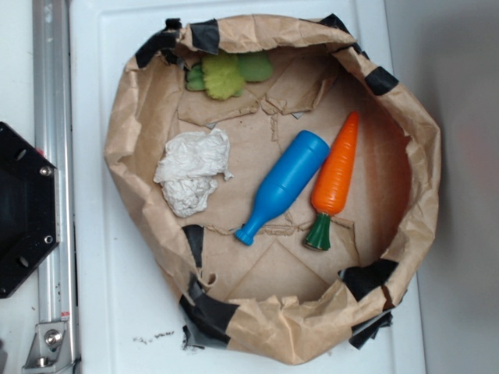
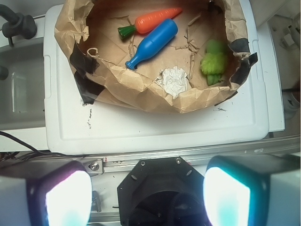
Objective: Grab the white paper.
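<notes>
Open, empty gripper (image 2: 147, 197) sits well back from crumpled off-white paper wad (image 2: 174, 81), which lies ahead, slightly right, just past brown paper basket's near wall (image 2: 141, 96).

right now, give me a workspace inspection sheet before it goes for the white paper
surface: white board carrying a brown paper nest patched with black tape
job's things: white paper crumpled, lying inside the nest near its wall, apart from the other items
clutter: blue bottle on its side beside an orange carrot; green leafy toy at the rim
end effector: end effector open, hanging outside the nest, holding nothing
cables: dark cable left of the board in the wrist view
surroundings: metal rail and black mount
</notes>
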Action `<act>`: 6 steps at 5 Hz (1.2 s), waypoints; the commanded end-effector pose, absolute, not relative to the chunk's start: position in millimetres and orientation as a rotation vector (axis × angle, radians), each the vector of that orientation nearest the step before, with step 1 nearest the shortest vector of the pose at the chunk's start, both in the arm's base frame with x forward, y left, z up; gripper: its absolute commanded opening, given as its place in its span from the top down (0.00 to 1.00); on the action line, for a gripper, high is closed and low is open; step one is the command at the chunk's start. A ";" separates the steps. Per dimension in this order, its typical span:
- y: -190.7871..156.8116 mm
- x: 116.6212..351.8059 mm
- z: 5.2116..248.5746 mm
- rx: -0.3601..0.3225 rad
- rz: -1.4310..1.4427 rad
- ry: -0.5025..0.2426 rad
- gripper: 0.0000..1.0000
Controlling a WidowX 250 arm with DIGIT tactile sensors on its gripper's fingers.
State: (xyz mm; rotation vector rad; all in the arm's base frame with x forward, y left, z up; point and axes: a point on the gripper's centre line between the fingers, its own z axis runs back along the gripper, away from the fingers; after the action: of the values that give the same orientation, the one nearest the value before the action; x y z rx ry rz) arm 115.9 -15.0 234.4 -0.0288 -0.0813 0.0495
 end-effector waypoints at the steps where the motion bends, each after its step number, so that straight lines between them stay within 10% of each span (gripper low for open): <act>1: -15.0 115.9 234.4 -0.029 0.049 -0.081 0.00; 4: 6.9 237.9 134.9 0.074 -0.012 -0.101 0.00; 6: 23.4 221.4 62.0 0.019 -0.063 0.075 0.00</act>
State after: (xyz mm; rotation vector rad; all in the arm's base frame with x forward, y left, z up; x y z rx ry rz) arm 219.4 19.3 54.4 0.0191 0.1051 -0.0826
